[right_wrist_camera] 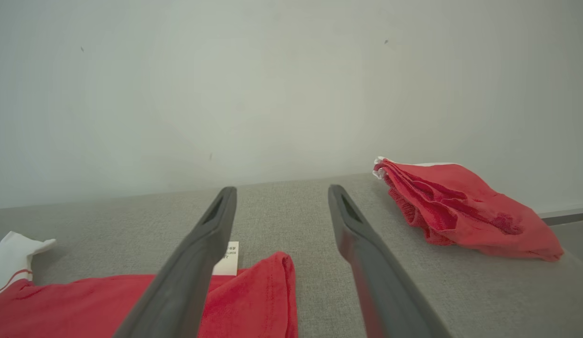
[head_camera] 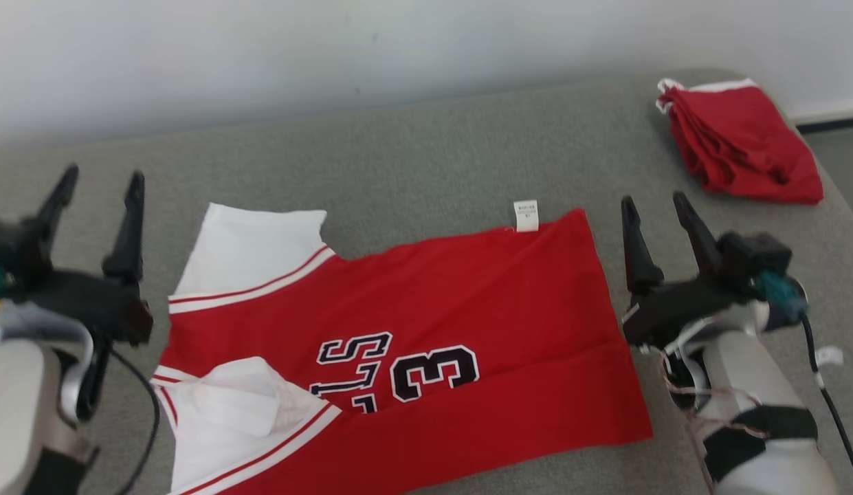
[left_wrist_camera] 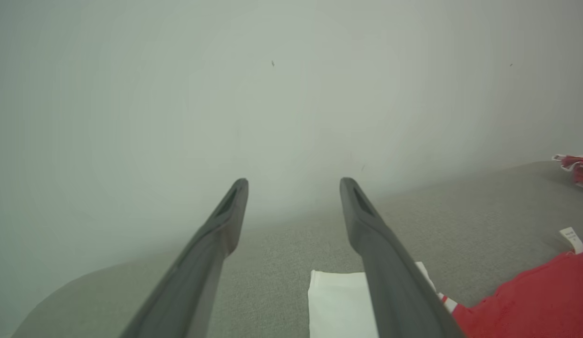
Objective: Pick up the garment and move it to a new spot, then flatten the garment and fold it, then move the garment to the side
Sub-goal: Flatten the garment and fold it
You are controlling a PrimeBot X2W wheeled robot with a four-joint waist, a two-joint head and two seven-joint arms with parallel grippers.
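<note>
Your red jersey (head_camera: 426,330) lies spread out on the grey padded surface (head_camera: 433,151), in the middle of the head view. Its sleeve end points to the robot's left and its hem to the right. The far white sleeve (head_camera: 251,247) lies flat, and the near white sleeve (head_camera: 234,405) is bunched over the chest beside the black-and-white 3. A white label (head_camera: 526,215) sticks out from the far edge near the hem.

Your left gripper (head_camera: 103,175) sits just beside the sleeve end, fingers well apart and holding nothing. Your right gripper (head_camera: 654,199) sits just beside the hem, fingers likewise spread wide and empty. Neither one touches the cloth.

A folded red garment (head_camera: 739,141) rests at the far right corner of the surface, well apart from the jersey, with the pale wall (head_camera: 330,48) behind.
</note>
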